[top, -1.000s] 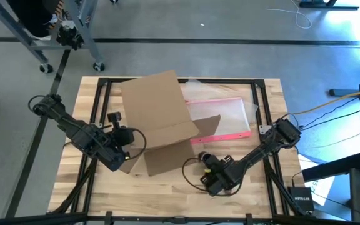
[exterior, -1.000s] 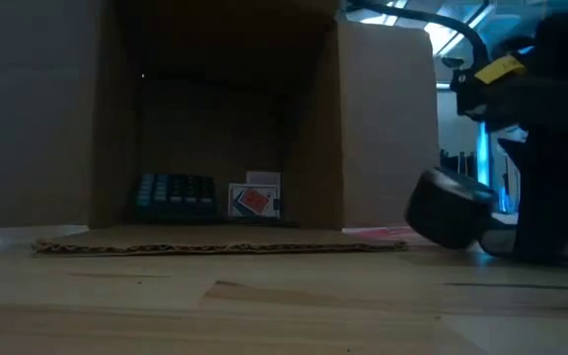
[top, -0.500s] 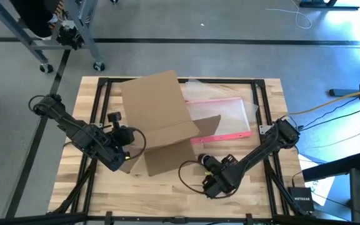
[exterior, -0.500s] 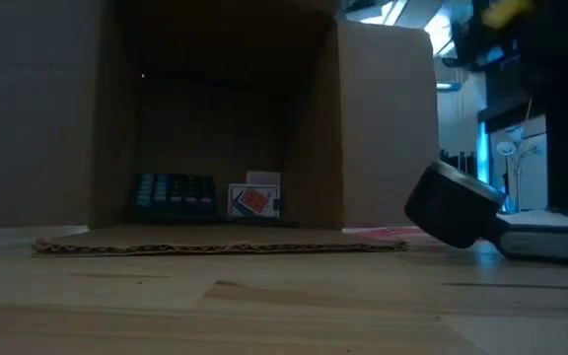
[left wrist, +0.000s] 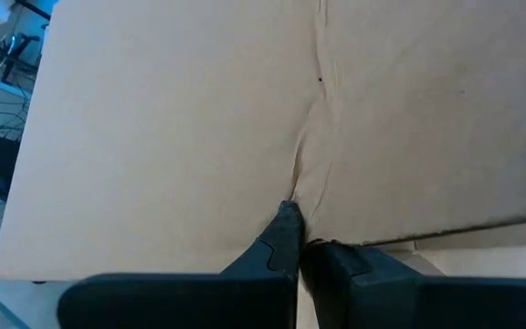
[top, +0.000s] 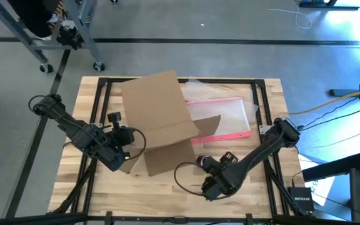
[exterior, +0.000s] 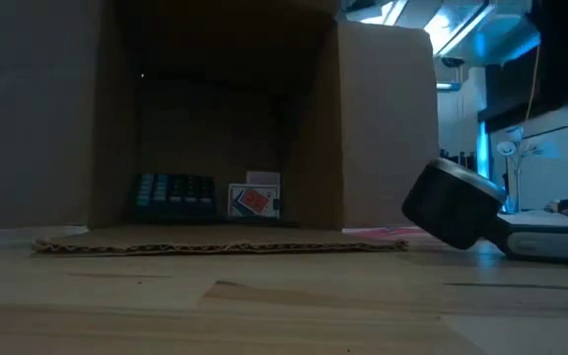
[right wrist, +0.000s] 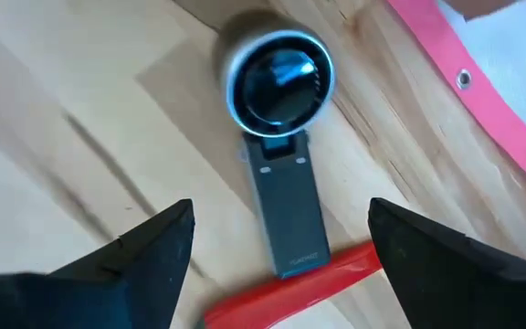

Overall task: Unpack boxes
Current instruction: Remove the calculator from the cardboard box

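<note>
High view: box [top: 155, 109] on its side mid-tabletop [top: 167, 194], front flap flat on the wood, mouth facing the near edge. Left pincer [top: 125, 157] shut tight at the flap's near-left corner, tips against the cardboard crease; cannot tell whether any cardboard sits between them. Right pincer [top: 210, 186] wide, empty, hovering above a dark round-headed gadget [top: 202, 161] lying free on the wood just beside the pouch's [top: 220, 115] red edge. Low view: inside the box, at the back, a teal keypad [exterior: 174, 192] and a small pack [exterior: 254, 200] not yet out.

Judged step: gadget released, next item to fetch. To do it well:
- Lift the right pincer straight off the gadget before swinging, to avoid knocking it.
- Enter the mouth low and level, along the flap, clear of the side wall.
- Leave the left pincer bracing the corner so the box does not slide back.
- Take the pack first, likely the easier to reach; close only when both fingers straddle it.
</note>
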`<move>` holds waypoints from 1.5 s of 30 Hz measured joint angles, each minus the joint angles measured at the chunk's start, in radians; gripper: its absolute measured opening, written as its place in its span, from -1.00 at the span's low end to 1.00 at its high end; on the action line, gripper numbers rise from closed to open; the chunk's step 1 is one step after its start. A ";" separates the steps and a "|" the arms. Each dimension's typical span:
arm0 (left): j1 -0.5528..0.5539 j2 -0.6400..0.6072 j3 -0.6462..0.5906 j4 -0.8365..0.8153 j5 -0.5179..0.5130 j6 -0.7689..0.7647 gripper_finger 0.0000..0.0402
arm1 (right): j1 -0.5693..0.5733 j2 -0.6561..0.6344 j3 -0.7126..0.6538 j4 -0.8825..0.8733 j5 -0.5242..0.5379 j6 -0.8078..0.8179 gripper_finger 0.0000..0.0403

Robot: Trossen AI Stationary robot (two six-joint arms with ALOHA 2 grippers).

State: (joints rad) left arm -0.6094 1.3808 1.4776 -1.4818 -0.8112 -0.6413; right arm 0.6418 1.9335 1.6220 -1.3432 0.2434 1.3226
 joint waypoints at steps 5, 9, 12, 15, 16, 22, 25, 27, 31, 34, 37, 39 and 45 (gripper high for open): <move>0.000 0.000 0.000 0.000 0.000 0.001 -0.98 | 0.000 0.000 0.042 0.075 0.046 -0.064 0.58; 0.000 0.000 0.000 0.000 0.000 -0.003 -0.98 | -0.001 0.000 0.020 0.267 0.112 -0.145 0.58; 0.000 0.000 0.000 0.004 0.000 -0.004 -0.98 | -0.008 0.000 -0.033 0.492 0.198 -0.230 0.58; 0.000 0.000 0.000 0.007 0.000 -0.004 -0.98 | -0.017 0.000 -0.096 0.724 0.291 -0.323 0.58; 0.000 0.000 0.000 0.007 0.000 -0.006 -0.98 | -0.019 0.000 -0.117 0.801 0.316 -0.351 0.58; 0.000 0.000 0.000 0.014 0.000 -0.011 -0.98 | -0.056 0.000 -0.204 1.151 0.412 -0.565 0.58; 0.000 0.000 0.000 0.024 0.001 -0.008 -0.98 | -0.085 0.000 -0.211 1.161 0.412 -0.630 0.58; 0.000 0.000 0.000 0.028 0.001 -0.003 -0.98 | -0.108 0.000 -0.211 1.154 0.408 -0.659 0.58; 0.000 0.000 0.000 0.027 0.001 -0.006 -0.98 | -0.158 0.000 -0.211 1.166 0.395 -0.700 0.58; 0.000 0.000 0.000 0.028 0.001 -0.006 -0.98 | -0.202 0.002 -0.211 1.159 0.349 -0.712 0.58; 0.000 0.000 0.000 0.036 0.000 -0.006 -0.98 | -0.239 0.014 -0.211 1.159 0.300 -0.748 0.58; 0.000 0.000 0.000 0.039 0.000 -0.006 -0.98 | -0.259 0.028 -0.210 1.168 0.284 -0.777 0.58; -0.001 0.000 0.000 0.086 0.001 0.037 -0.98 | -0.278 0.044 -0.211 1.156 0.322 -0.834 0.58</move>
State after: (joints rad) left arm -0.6106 1.3808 1.4776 -1.3954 -0.8097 -0.6039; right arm 0.3641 1.9778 1.4113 -0.1874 0.5656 0.4882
